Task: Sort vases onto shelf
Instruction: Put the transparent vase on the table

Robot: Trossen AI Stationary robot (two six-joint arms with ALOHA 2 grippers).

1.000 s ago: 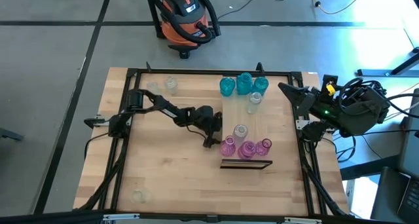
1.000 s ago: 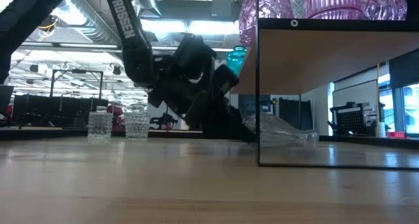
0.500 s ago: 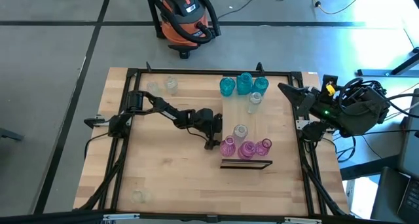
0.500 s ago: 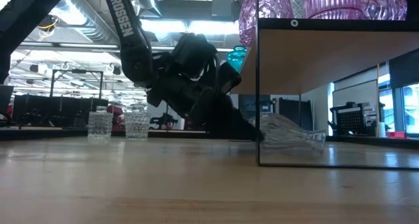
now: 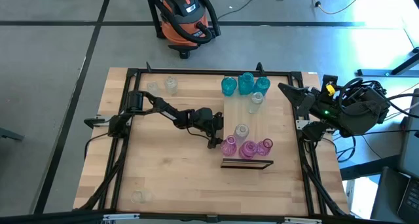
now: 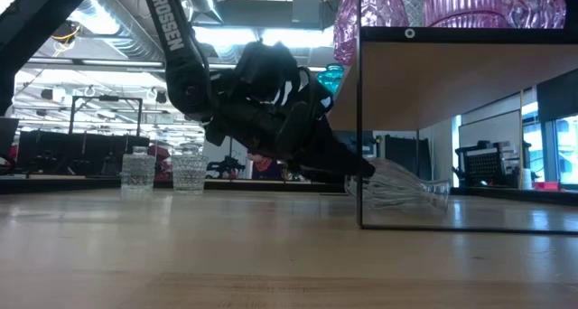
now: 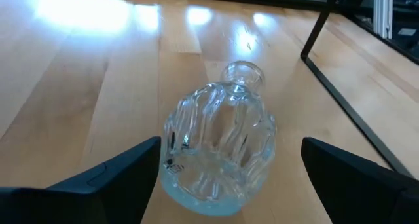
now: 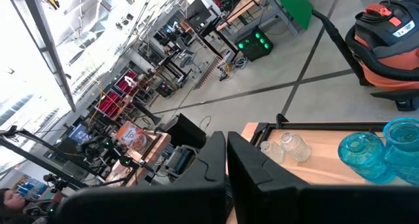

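The wooden tabletop fills the middle of the high view inside its black frame, and an orange and black shop vacuum stands on the grey floor at the top centre. On the right half of the table lies the shelf, a long light-wood board with a dark edge at its lower end. The left arm reaches in from the left side of the frame toward the centre, its left gripper low at the shelf's left edge, jaws spread wide on either side of a clear vase lying on its side on the tabletop, not closed on it. The right gripper is parked at the right edge, off the table, jaws clenched on nothing. Three teal vases stand at the shelf's upper end, three pink vases at its lower end, two clear ones between. Two more clear vases sit near the table's upper left.
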